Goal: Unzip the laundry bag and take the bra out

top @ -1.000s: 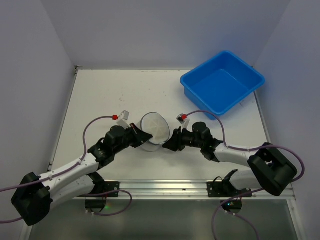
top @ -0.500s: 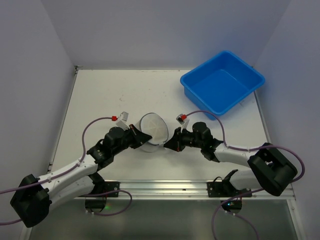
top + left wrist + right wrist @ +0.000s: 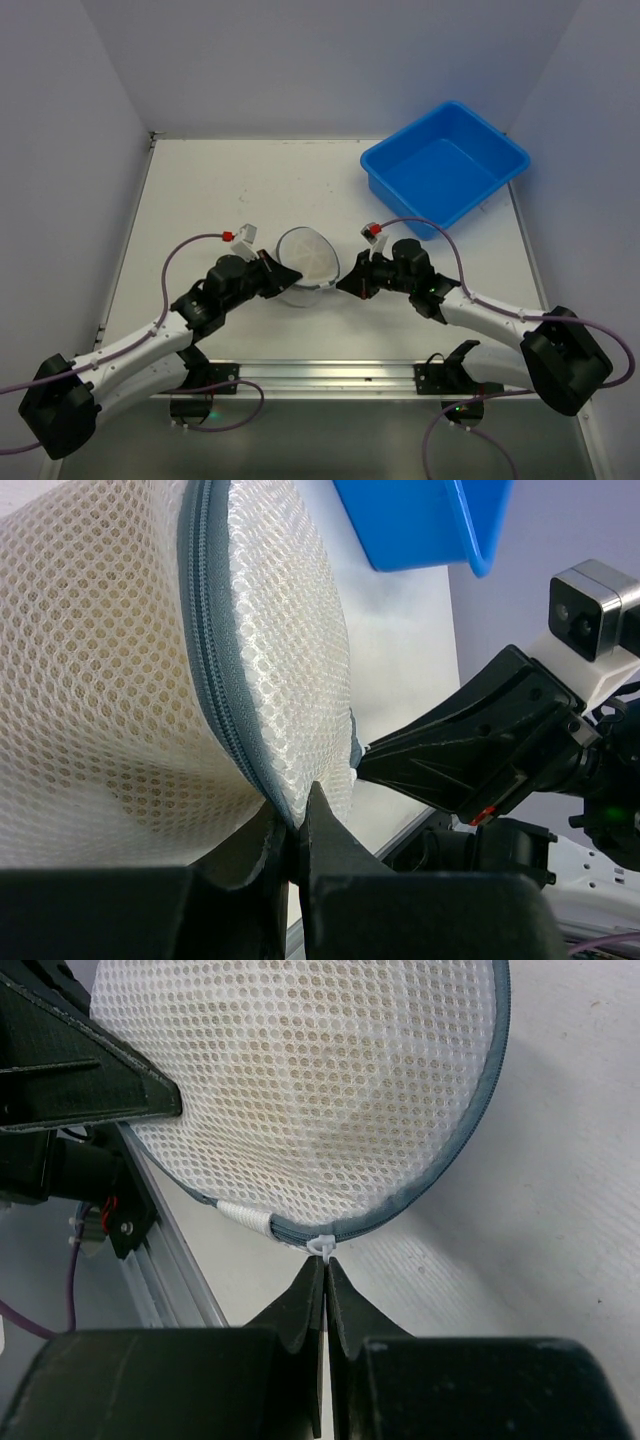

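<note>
Bag: laundry bag (image 3: 305,258) stands with its round face up at the front middle of the table (image 3: 220,190), between the two grippers; its grey zipper (image 3: 205,650) is closed wherever the rim shows.
Left gripper (image 3: 297,815): pinches the bag's lower rim at the zipper seam.
Right gripper (image 3: 325,1265): fingers pressed together at the white zipper pull (image 3: 321,1245), which seems nipped in the tips, though this is hard to confirm.
Markings: white stitched band (image 3: 245,1217) on the rim beside the pull, too small to read.
Hidden: beige mass (image 3: 300,1090) behind the mesh, shape unclear; both wrist views cut off the bag's edge.
Tub: blue tub (image 3: 445,165), far right, well apart.
</note>
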Controlling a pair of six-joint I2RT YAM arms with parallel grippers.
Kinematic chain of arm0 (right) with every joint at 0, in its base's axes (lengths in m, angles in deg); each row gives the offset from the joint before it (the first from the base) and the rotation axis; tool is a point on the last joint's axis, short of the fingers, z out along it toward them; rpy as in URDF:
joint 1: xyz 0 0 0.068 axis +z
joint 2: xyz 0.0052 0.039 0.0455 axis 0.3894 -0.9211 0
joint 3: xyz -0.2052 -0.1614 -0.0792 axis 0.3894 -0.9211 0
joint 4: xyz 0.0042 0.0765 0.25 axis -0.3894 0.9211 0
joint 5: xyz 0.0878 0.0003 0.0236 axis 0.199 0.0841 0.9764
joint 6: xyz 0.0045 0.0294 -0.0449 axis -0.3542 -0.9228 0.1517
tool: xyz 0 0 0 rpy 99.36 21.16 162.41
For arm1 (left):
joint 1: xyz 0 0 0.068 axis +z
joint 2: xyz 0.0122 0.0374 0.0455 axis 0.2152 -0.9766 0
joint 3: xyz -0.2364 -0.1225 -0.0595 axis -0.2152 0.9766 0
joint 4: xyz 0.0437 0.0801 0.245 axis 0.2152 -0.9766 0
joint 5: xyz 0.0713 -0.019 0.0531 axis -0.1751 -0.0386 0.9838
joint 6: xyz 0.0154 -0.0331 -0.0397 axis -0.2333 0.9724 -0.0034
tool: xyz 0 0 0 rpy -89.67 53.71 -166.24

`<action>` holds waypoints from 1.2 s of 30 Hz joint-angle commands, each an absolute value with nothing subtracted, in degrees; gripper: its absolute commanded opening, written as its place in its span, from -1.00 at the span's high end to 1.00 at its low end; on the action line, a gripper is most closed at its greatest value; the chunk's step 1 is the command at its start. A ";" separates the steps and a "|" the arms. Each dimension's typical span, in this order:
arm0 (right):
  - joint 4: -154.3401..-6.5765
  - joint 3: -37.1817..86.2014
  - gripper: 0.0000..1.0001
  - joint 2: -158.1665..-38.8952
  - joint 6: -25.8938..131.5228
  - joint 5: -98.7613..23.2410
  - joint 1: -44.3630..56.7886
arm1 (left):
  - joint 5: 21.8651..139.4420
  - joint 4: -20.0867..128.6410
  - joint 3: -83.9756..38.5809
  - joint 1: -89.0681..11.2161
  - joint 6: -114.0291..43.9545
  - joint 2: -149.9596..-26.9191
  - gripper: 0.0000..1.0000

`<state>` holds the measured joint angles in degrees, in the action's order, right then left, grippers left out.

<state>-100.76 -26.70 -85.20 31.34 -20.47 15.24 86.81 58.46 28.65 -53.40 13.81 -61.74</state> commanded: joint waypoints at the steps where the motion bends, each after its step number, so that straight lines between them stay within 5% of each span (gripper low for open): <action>1: -91.61 -23.62 1.00 -84.07 34.14 -27.03 13.30 | 87.51 57.10 28.64 -51.90 9.02 -61.28 1.00; 10: -86.06 -16.94 1.00 -84.77 31.34 -24.57 16.79 | 77.58 62.89 24.18 -44.95 1.29 -72.24 1.00; 14: -87.11 -12.64 1.00 -88.72 25.29 -29.21 21.81 | 77.14 63.95 18.72 -43.98 1.90 -77.71 0.52; 17: -90.88 -10.96 1.00 -92.94 19.14 -31.41 23.58 | 76.87 63.95 16.17 -43.80 3.91 -78.78 -0.35; 21: -93.88 -9.64 1.00 -96.46 15.86 -35.90 25.68 | 81.08 53.89 14.58 -43.72 6.64 -75.71 -0.91; 28: -98.02 -9.38 1.00 -97.17 13.57 -38.46 26.30 | 82.15 51.12 20.64 -45.38 14.46 -69.81 -0.96; 36: -98.28 -9.37 1.00 -97.61 13.14 -36.88 26.74 | 80.83 65.96 22.84 -48.64 16.58 -76.48 -0.58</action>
<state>-95.34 -11.49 -97.04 14.05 -35.99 26.21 81.43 57.71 23.12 -48.11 14.92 -75.21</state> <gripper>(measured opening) 0.007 0.800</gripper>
